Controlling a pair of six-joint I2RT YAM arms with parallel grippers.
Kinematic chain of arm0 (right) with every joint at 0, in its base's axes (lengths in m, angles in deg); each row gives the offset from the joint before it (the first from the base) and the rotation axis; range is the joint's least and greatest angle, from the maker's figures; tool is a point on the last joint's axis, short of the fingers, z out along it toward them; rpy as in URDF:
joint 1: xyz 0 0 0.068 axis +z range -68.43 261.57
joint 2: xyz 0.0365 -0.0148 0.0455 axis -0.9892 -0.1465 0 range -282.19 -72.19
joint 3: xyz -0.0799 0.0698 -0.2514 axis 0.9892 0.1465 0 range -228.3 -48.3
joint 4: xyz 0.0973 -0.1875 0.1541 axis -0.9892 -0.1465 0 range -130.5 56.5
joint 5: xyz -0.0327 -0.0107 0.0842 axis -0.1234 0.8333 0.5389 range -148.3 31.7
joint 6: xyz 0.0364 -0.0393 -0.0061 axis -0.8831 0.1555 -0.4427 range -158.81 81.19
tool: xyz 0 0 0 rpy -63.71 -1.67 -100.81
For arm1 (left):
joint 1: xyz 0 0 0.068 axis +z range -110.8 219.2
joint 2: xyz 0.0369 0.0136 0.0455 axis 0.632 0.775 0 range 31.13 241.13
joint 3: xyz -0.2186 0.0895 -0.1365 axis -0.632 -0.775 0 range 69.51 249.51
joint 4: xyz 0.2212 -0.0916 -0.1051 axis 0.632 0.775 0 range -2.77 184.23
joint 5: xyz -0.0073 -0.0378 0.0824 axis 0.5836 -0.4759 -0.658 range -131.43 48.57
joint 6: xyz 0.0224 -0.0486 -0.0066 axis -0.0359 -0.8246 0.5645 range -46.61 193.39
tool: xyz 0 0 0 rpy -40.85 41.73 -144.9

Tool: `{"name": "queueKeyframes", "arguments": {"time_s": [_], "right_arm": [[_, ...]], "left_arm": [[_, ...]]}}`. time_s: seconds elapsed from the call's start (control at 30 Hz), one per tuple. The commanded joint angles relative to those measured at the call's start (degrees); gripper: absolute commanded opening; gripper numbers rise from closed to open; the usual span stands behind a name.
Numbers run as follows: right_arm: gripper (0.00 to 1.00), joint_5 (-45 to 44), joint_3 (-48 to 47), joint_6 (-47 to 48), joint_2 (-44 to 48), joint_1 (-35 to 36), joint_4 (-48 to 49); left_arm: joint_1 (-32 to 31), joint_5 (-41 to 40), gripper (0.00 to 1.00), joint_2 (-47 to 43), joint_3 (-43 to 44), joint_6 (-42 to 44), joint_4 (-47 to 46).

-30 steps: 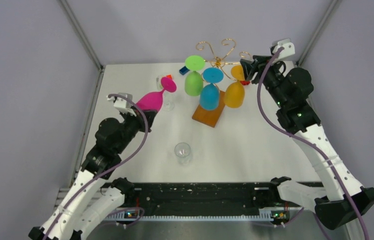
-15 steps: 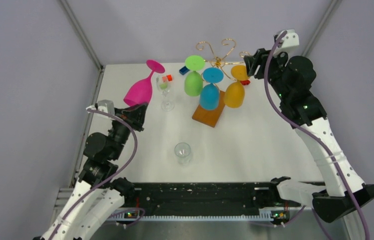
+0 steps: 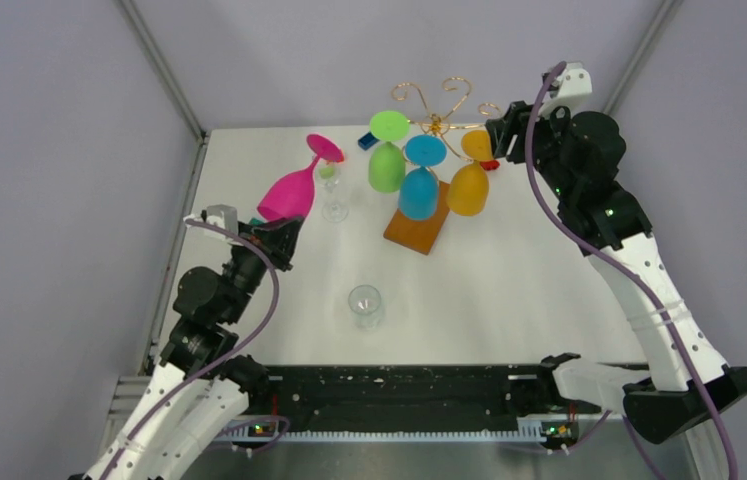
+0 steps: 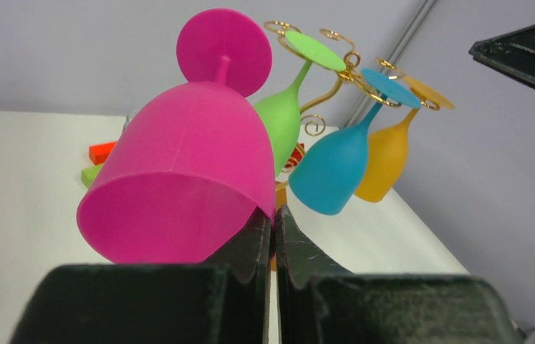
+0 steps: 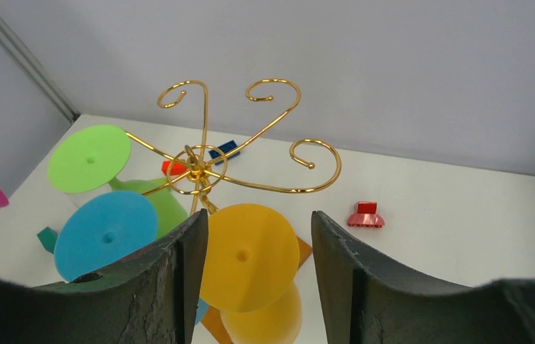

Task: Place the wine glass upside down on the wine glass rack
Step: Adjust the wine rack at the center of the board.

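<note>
The wine glass rack [image 3: 414,234] stands far-centre, three coloured glasses [image 3: 418,193] hanging bowl-down from its curls. Left of it, the pink wine glass [image 3: 289,194] tilts foot-up for hanging, its rim pinched in the left gripper [image 4: 273,215]. The right gripper [image 5: 258,218] hovers nearby, jaws wide, empty.

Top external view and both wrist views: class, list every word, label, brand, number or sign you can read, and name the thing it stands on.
No readable text in any view.
The pink wine glass, green glass, blue glass, orange glass and the wine glass rack: plain, no labels.
The small blue block and small red piece: too small to make out any marks.
</note>
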Motion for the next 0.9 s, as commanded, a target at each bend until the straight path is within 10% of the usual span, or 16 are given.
{"name": "queueKeyframes", "arguments": {"time_s": [0.0, 0.87], "right_arm": [[0.55, 0.1, 0.1, 0.0, 0.8, -0.4, 2.9], [0.55, -1.1, 3.4, -0.7, 3.1, -0.5, 4.3]], "left_arm": [[0.3, 4.5, 0.00, -1.2, -1.5, -2.7, 0.7], [0.3, 5.9, 0.00, -0.6, 0.5, 0.7, 12.3]]}}
